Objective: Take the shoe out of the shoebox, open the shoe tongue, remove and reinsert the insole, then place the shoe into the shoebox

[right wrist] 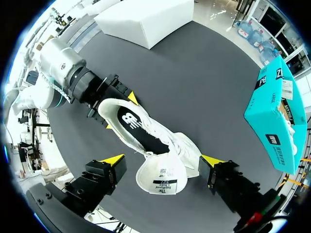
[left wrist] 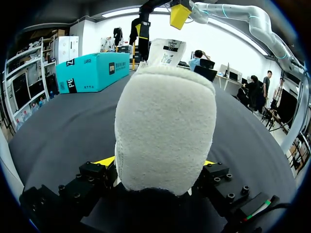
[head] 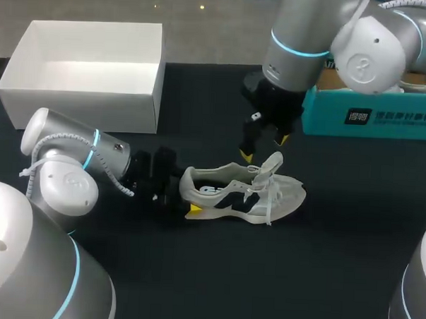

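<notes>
The shoe (head: 240, 192) lies mid-frame on the table (head: 336, 264), long axis left to right, heel at the left. The left gripper (head: 185, 195) clamps the heel from both sides. The right gripper (head: 264, 149) hangs just above the raised tongue (head: 271, 164) and is the nearer one, its fingers spread and touching nothing.

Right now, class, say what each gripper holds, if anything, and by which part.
The left gripper clamps the shoe by its heel. The right gripper, open over the tongue, holds nothing.
</notes>
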You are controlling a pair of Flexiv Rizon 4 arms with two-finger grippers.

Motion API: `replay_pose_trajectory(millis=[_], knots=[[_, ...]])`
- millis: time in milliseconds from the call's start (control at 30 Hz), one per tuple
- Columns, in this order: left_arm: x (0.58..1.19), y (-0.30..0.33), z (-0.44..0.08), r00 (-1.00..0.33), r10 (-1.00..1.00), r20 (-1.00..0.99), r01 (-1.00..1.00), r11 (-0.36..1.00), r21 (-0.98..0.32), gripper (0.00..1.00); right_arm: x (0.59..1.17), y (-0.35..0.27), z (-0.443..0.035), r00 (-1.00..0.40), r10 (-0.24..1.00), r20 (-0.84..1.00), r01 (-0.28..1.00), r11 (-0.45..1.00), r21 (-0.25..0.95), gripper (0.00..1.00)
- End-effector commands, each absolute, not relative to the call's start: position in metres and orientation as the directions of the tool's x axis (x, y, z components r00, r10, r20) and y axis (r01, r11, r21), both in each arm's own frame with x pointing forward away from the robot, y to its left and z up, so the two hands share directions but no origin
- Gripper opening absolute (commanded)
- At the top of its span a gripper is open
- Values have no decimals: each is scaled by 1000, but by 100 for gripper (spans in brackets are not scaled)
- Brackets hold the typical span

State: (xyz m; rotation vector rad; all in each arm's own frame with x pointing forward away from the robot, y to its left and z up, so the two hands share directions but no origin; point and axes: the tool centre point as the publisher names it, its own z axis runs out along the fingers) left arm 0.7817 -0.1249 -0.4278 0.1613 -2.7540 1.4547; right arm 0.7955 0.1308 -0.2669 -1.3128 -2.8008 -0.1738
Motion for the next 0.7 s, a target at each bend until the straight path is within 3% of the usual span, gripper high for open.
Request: replay_pose_trajectory(millis=[33,167,400,500,533,567,600,633,700], knots=[[781,-123,-430,-994,-81,67,-101,560,-822,0,796,133,-268,-639,764,85,769,635,78,100],[781,-123,-430,-994,-81,67,-101,560,-822,0,799,131,-267,-670,739,67,742,664,93,100],[781,-123,-430,-994,-81,67,-101,560,-822,0,813,130,-257,-905,425,-5,425,905,12,100],[781,-123,-430,-994,-81,67,-101,560,-822,0,816,127,-259,-924,383,-6,384,923,-12,100],[781,-123,-430,-994,-81,67,-101,560,-822,0,817,126,-260,-927,374,-5,374,927,-10,67],[781,-123,-430,-994,-81,67,-101,560,-822,0,818,125,-261,-933,360,-11,361,933,-11,45],[781,-123,-430,-994,-81,67,-101,560,-822,0,818,125,-263,-939,345,-13,345,939,-8,29],[781,-123,-430,-994,-81,67,-101,560,-822,0,818,124,-264,-936,350,-21,350,937,2,6],[781,-123,-430,-994,-81,67,-101,560,-822,0,818,123,-263,-946,322,-41,321,947,22,0]])
